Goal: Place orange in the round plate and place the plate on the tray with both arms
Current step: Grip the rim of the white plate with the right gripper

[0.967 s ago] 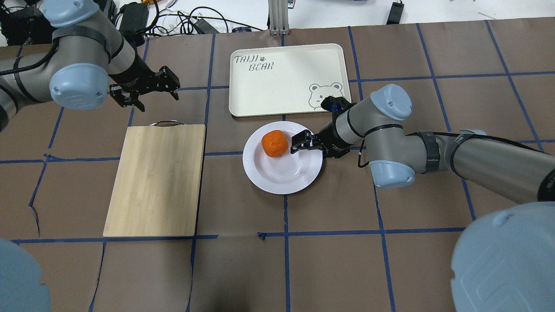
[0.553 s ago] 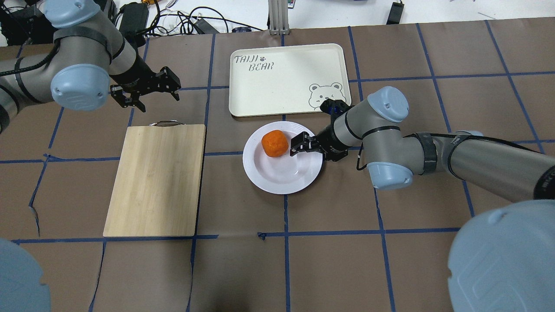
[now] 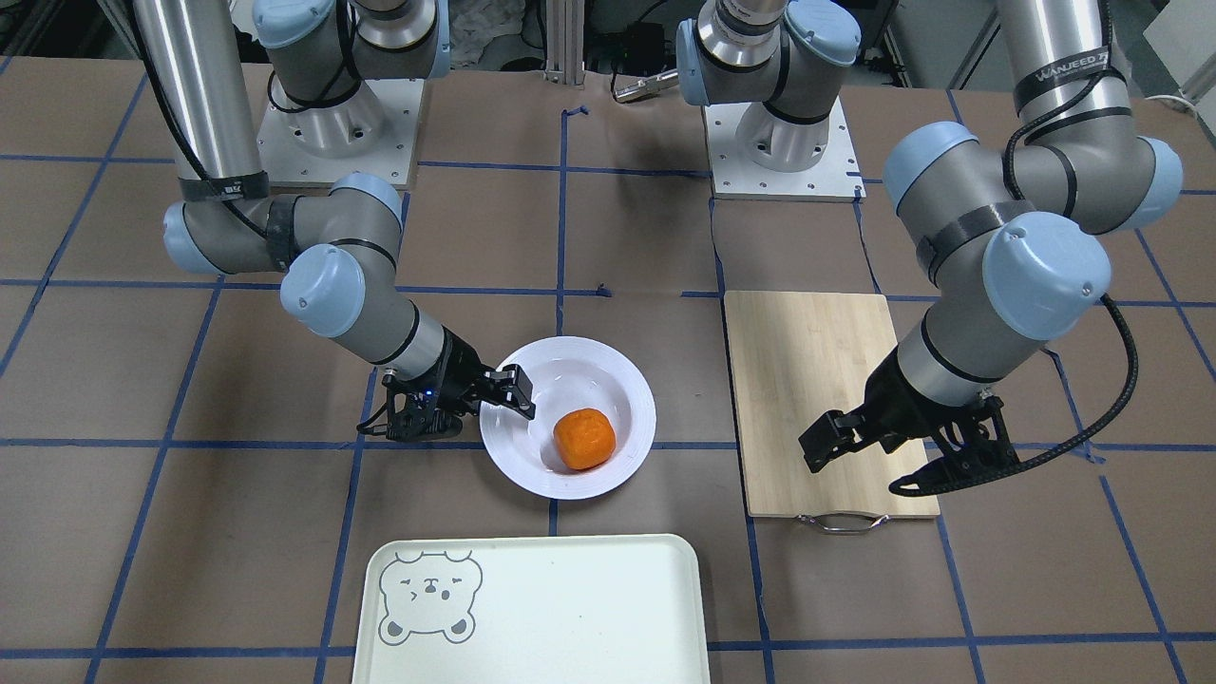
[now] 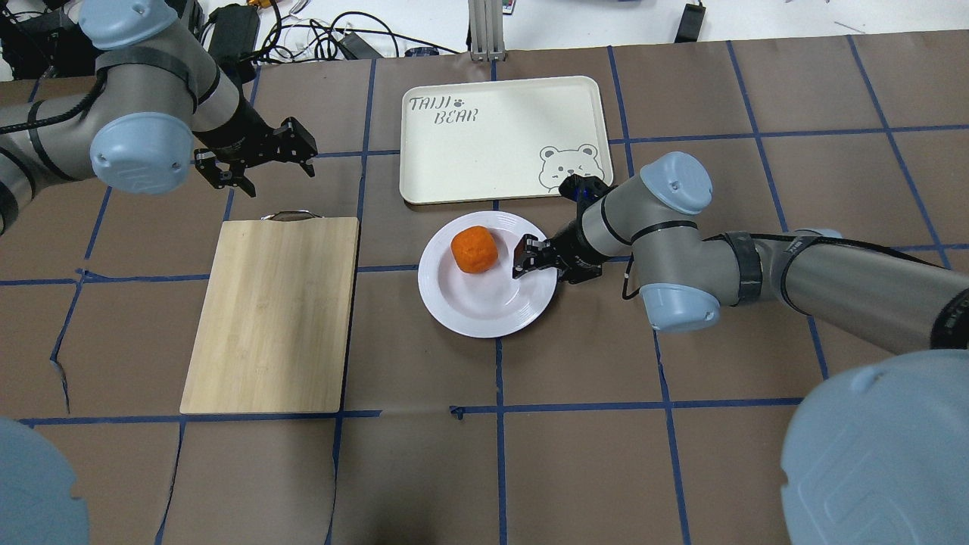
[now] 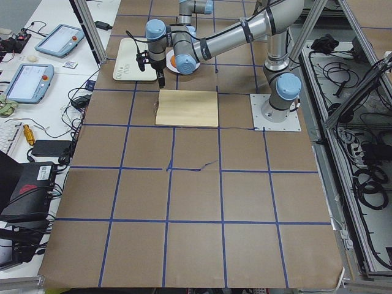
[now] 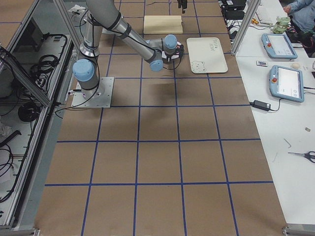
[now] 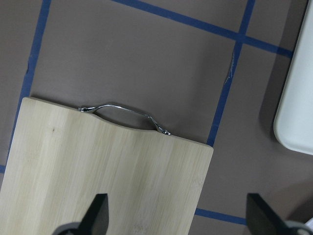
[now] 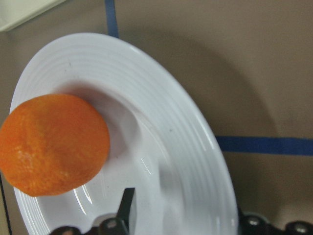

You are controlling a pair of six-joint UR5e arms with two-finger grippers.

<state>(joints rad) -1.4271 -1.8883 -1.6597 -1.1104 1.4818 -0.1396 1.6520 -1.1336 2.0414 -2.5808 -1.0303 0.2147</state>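
Now straddling the plate (image 4: pixel 454 318) at its right rim with the right gripper (image 4: pixel 524 261), jaws apart; tray (image 4: pixel 500 136) just up-frame; left gripper (image 4: pixel 265 170) spread too, well apart at upper left.

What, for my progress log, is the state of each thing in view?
Pale rectangular bear-print tray: holds nothing.
Glossy white round plate: on the table, short of the tray.
Small bright-orange fruit: resting in the plate, ungripped.
Bamboo cutting board: flat on the table.
Left gripper: open, holding nothing.
Right gripper: open, straddling the plate's rim.
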